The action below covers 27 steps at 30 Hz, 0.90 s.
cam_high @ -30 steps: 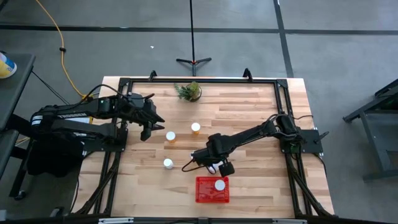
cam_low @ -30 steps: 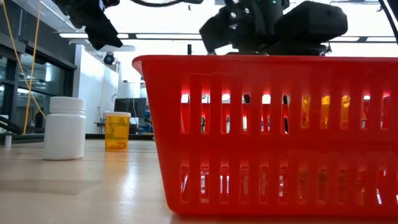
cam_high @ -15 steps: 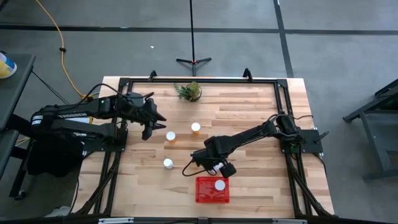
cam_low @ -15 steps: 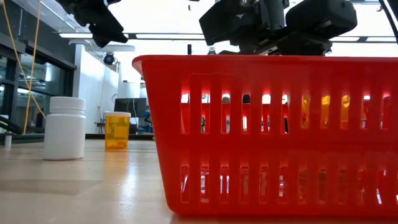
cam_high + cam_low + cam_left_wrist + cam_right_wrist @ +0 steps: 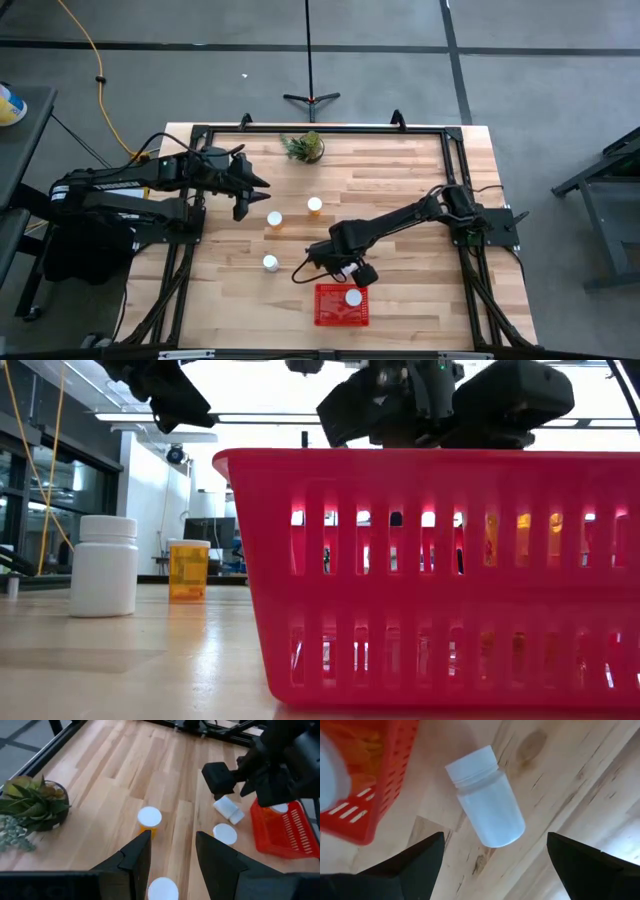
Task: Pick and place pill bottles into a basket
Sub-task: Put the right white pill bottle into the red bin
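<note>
The right gripper [image 5: 348,270] hovers with its fingers spread wide over a white bottle lying on its side [image 5: 485,802], just beside the red basket [image 5: 327,312] near the table's front edge. One bottle [image 5: 353,297] already sits in the basket. This looks like the approach for another pickup; next the gripper likely needs to drop and close across the bottle's body. The left gripper [image 5: 243,184], fingers partly open, waits above the back left of the table. Three upright bottles stand in the middle. Only the right wrist view shows the lying bottle clearly; from above, the arm mostly hides it. The low view shows one standing bottle to be orange [image 5: 188,570].
</note>
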Motion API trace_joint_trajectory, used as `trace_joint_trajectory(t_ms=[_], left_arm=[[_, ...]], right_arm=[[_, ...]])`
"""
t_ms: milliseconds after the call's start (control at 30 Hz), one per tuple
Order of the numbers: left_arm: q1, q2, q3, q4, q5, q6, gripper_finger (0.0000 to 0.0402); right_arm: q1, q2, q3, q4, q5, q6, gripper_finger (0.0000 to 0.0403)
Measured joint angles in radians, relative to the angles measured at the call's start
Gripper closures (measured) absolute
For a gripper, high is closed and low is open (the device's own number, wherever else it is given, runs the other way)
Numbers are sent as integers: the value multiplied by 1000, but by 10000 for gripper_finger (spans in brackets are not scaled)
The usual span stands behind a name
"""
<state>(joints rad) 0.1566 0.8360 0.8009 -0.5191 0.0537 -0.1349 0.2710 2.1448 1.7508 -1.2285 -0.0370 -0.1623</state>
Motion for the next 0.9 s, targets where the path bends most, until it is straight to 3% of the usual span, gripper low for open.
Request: trace_joint_trajectory(t_ms=[900], left_arm=[[0,23,0,-6,-47,-9,211]], right_arm=[[-12,52,0,-43,-44,-37,64]])
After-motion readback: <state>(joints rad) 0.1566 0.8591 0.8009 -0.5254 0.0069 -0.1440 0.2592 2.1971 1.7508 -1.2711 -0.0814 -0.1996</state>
